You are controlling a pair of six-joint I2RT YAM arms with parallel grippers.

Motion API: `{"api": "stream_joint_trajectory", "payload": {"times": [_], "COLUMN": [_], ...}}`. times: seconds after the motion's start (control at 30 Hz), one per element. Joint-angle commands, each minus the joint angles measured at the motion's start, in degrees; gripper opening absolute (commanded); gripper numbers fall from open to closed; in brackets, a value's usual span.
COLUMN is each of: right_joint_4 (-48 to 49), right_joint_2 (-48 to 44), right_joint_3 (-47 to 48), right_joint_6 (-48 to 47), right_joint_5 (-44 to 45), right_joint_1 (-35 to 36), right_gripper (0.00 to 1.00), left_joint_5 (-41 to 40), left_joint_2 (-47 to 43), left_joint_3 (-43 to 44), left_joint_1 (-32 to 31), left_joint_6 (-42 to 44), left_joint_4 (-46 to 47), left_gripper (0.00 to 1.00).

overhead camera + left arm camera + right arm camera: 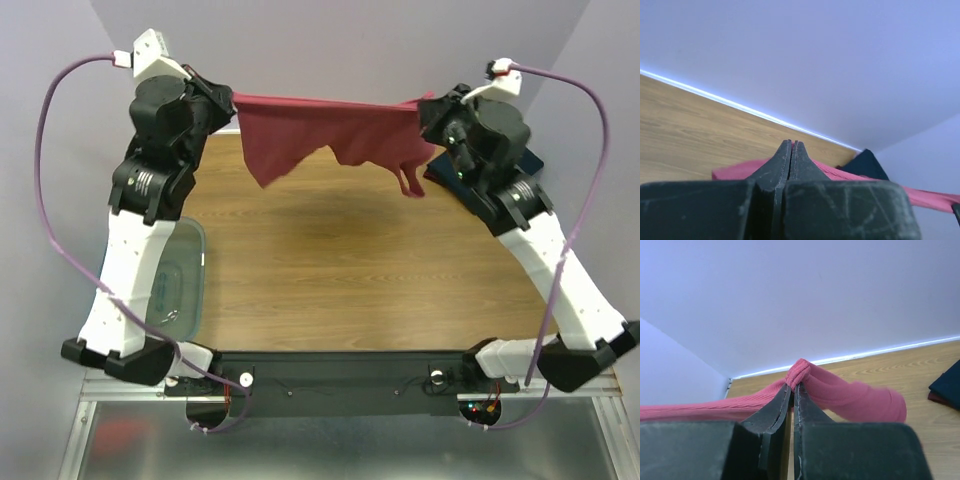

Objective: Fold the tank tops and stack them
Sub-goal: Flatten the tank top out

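We count three tops, two grippers and one bin.

The red top (330, 135) hangs in the air over the far part of the table (350, 260), stretched by its upper edge between the two grippers. That edge runs nearly straight from left to right. Below it the cloth droops in uneven folds, and the straps dangle lowest, toward the right. From above, none of it seems to touch the wood, though we cannot be sure of the lowest tip.

The left gripper (228, 100) holds the left end. In its wrist view the left gripper (792, 145) has its jaws pressed together with no gap, and the red top (740, 170) spreads out to both sides below the tips. The pinch itself is hidden there.

The right gripper (425, 108) holds the right end. In its wrist view the right gripper (794, 385) is closed down to a thin slit, with a bunched ridge of the red top (855, 397) clamped at the tips and cloth falling away on either side.

The navy top (436, 170) lies flat on a dark red one on the table at the far right, partly hidden behind the right arm and apart from the held one. Both wrist views catch a corner of it (865, 162) (947, 385).

The bin (190, 270) sits at the near left, partly under the left arm. Something small lies inside; we cannot tell what.
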Motion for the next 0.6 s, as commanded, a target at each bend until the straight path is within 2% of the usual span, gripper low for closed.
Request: {"api": "stream_joint_trajectory", "payload": {"times": [0.0,0.13,0.23,0.3,0.4,0.47,0.5,0.57], "right_joint_4": [0.28,0.37,0.28,0.28,0.10,0.02,-0.07,-0.07], "right_joint_2": [-7.20,-9.67,-6.79,-1.61,6.56,16.05,19.56,28.09], "right_joint_3": [-0.85,-1.56,1.07,3.88,7.92,9.25,9.69,10.22], "right_joint_6": [-3.05,-4.89,-7.09,-8.23,-9.29,-8.68,-8.24,-6.22], "right_joint_5": [4.80,7.89,7.11,5.09,-2.28,-7.82,-9.49,-14.07], "right_joint_1": [-0.54,-0.63,-0.63,-0.63,-0.63,-0.63,-0.63,-0.63], "right_gripper": [0.00,0.00,0.00,0.00,0.00,0.00,0.00,0.01], "left_joint_5": [3.27,2.75,4.06,5.38,2.24,-0.58,-0.77,0.02], "left_joint_2": [-4.55,-5.97,-5.71,-6.23,-7.37,-7.73,-7.81,-7.90], "left_joint_3": [-4.22,-7.58,-10.82,-16.17,-22.94,-32.66,-32.72,-41.56], "left_joint_1": [-1.62,-9.18,-11.91,-12.36,-12.27,-11.48,-10.87,-9.20], "left_joint_6": [1.34,0.46,-1.64,-4.72,-8.75,-12.26,-13.68,-15.79], "left_joint_4": [3.00,5.12,6.95,8.62,11.27,12.32,12.85,15.57], "left_gripper": [0.00,0.00,0.00,0.00,0.00,0.00,0.00,0.00]}}
